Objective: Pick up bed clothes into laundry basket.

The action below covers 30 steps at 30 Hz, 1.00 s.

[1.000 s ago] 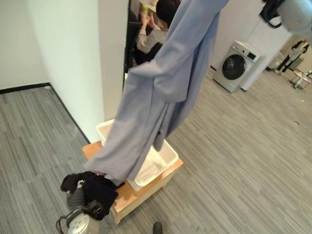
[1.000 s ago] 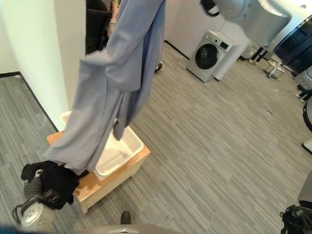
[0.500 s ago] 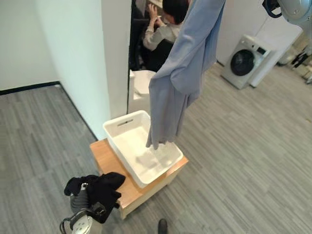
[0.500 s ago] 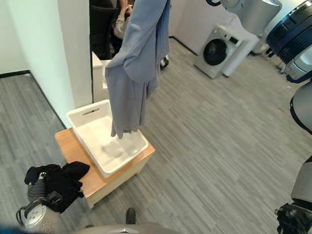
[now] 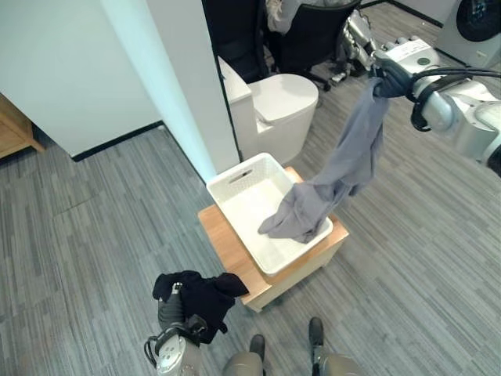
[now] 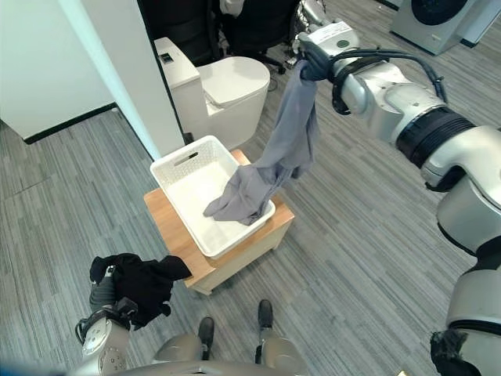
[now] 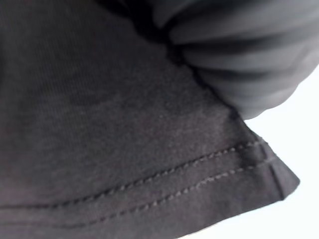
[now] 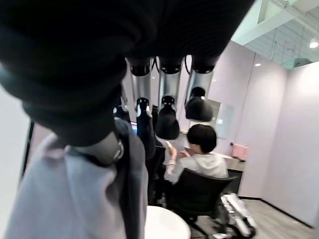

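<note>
Grey garment (image 5: 337, 172), one, one white basket (image 5: 243, 176), one black garment (image 5: 205, 294)

Left robot hand (image 5: 182, 309) fingers hidden under black garment (image 5: 205, 296); seated person (image 8: 197, 157) apparently partly behind chair.

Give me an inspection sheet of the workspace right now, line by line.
Surface: low wooden stand on grey plank floor.
Job's things: white laundry basket on the stand; grey garment hanging, lower end bunched inside basket; black garment held low beside the stand.
Clutter: nothing seen.
Hands: right hand raised, pinching grey garment's top; left hand wrapped in black garment.
Cables: black cables looped along the right wrist and forearm.
Surroundings: white partition wall, seated person on office chair behind, washing machine.
</note>
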{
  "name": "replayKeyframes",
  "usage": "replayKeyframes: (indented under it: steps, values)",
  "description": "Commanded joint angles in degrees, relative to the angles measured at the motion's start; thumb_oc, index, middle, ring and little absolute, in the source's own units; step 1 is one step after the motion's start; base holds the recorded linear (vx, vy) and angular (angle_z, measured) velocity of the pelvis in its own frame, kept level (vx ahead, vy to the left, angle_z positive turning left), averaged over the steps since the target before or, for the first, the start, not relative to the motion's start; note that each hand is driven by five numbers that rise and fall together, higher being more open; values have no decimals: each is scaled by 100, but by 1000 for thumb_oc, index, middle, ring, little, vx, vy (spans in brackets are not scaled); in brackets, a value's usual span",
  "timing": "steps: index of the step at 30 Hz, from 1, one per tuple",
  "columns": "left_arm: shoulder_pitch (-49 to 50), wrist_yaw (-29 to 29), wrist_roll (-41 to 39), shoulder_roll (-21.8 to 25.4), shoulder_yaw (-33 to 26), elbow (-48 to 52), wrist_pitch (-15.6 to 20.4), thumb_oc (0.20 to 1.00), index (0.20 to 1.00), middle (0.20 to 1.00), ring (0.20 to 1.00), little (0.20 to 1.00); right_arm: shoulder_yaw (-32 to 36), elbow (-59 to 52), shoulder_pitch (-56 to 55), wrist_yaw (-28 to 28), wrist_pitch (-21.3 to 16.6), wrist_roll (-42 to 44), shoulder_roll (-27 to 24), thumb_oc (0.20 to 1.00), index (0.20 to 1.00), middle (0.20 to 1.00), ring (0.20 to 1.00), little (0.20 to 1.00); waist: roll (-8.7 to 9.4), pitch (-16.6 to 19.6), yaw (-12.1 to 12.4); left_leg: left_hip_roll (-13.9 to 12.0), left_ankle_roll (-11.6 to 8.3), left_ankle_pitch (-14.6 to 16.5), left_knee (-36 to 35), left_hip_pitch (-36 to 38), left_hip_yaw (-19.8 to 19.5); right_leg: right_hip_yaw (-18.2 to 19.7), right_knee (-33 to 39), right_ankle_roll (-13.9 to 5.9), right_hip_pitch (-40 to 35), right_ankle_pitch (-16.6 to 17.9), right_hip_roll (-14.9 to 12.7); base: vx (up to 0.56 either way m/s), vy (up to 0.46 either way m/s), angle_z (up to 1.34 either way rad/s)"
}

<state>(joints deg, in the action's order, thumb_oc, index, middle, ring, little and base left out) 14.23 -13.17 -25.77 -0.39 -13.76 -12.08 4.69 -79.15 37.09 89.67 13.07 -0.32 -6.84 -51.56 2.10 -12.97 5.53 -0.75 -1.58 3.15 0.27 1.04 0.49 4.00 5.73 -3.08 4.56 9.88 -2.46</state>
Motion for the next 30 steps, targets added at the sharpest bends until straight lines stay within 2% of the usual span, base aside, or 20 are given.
replayKeyframes:
  steps: [1, 2, 3, 4, 7, 13, 17, 20, 23, 26, 30]
  values:
    - [-136, 88, 26, 372, -15, 537, 216, 200, 200, 200, 200, 200, 526, 346, 785, 75, 109, -7, 347, 200, 200, 200, 200, 200, 254, 151, 177, 11, 53, -366, -527, -313, -384, 36, -73, -239, -297, -69, -348, 0, 0, 0]
    - [-121, 95, -15, 356, -14, 536, 217, 200, 200, 200, 200, 200, 788, 337, 598, 100, 117, 33, 442, 200, 200, 200, 200, 200, 249, 155, 175, 12, 54, -367, -527, -320, -390, 35, -73, -235, -295, -75, -350, 0, 0, 0]
    - [-136, 99, -55, 339, 24, 503, 205, 200, 200, 200, 200, 200, 1382, 481, 184, 112, 139, 122, 843, 200, 200, 200, 200, 200, 218, 130, 196, 13, 63, -365, -527, -327, -384, 62, -73, -223, -285, -75, -353, 6, 0, 8]
    - [-156, 125, -62, 370, 41, 507, 188, 200, 200, 200, 200, 200, 1497, 542, 46, 68, 151, 102, 983, 200, 200, 200, 200, 200, 217, 126, 207, 18, 64, -370, -527, -340, -385, 58, -73, -221, -275, -77, -359, -9, 5, 6]
    - [-150, 197, -81, 486, 87, 673, 106, 200, 200, 200, 200, 200, 1651, 715, -263, -149, 261, -167, 1392, 200, 200, 200, 200, 200, 161, 87, 265, 35, 66, -390, -527, -395, -412, 26, -73, -211, -220, -65, -386, -20, 11, 8]
    - [-96, 239, -109, 568, 122, 762, 41, 200, 200, 200, 200, 200, 1860, 1169, -557, -296, 322, -276, 1890, 200, 200, 200, 200, 200, 106, 53, 365, 56, 74, -417, -527, -490, -474, -31, -73, -206, -150, -65, -402, -18, 11, 5]
    - [-25, 224, -141, 562, 103, 654, 46, 200, 200, 200, 200, 200, 1546, 1259, -48, -204, 344, -375, 2004, 200, 200, 200, 200, 200, 119, 77, 419, 52, 78, -423, -527, -531, -549, -62, -73, -192, -139, -91, -403, 3, 5, 1]
    - [38, 174, -200, 567, 141, 586, 102, 200, 200, 200, 200, 200, 910, 1510, 1165, 135, 336, -320, 2266, 200, 200, 200, 200, 200, 178, 140, 428, 46, 78, -419, -527, -532, -562, -46, -73, -189, -152, -105, -388, 12, 8, 0]
    - [33, 149, -267, 549, 216, 457, 132, 200, 200, 200, 200, 200, 853, 1704, 1504, 362, 309, -187, 2471, 200, 200, 200, 200, 200, 198, 199, 412, 47, 85, -390, -527, -481, -563, -41, -73, -181, -204, -121, -386, 28, 12, 1]
    - [-57, 123, -270, 620, 312, 399, 130, 200, 200, 200, 200, 200, 1078, 1678, 1564, 519, 302, -89, 2566, 200, 200, 200, 200, 200, 212, 299, 411, 56, 93, -354, -527, -411, -552, -87, -73, -184, -276, -141, -416, 9, 10, 0]
    - [-150, 111, -210, 667, 336, 382, 103, 200, 200, 200, 200, 200, 1212, 1650, 1426, 485, 339, -174, 2603, 200, 200, 200, 200, 200, 245, 337, 423, 51, 86, -343, -527, -365, -511, -131, -73, -201, -312, -120, -434, 0, 0, 0]
